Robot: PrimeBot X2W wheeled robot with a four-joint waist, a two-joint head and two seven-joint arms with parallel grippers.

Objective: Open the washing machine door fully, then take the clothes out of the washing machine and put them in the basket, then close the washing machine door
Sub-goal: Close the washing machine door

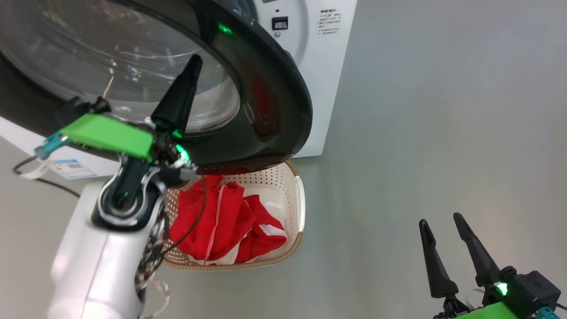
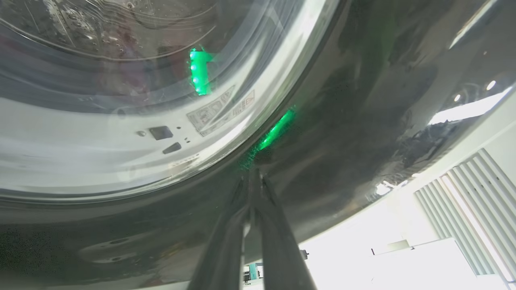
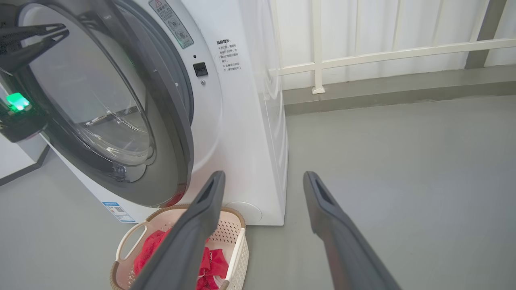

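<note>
The washing machine door (image 1: 274, 102) stands partly ajar from the white washing machine (image 1: 323, 66), its black rim hanging over the basket (image 1: 290, 186). The red clothes (image 1: 221, 221) lie piled inside that basket. My left gripper (image 1: 195, 60) is shut with nothing in it. Its tips (image 2: 253, 173) rest against the door's outer face (image 2: 363, 100), where the black rim meets the glass. Low at the right, my right gripper (image 1: 438, 219) stands open over bare floor, away from the machine. In the right wrist view the door (image 3: 169, 133), the basket (image 3: 238, 241) and the clothes (image 3: 213, 262) show past its fingers.
A blue label (image 1: 73, 167) and a dark cable (image 1: 44, 181) sit low at the machine's left. A white railing (image 3: 363, 60) runs along the wall behind the machine. Grey floor (image 1: 443, 110) stretches to the right of the machine and the basket.
</note>
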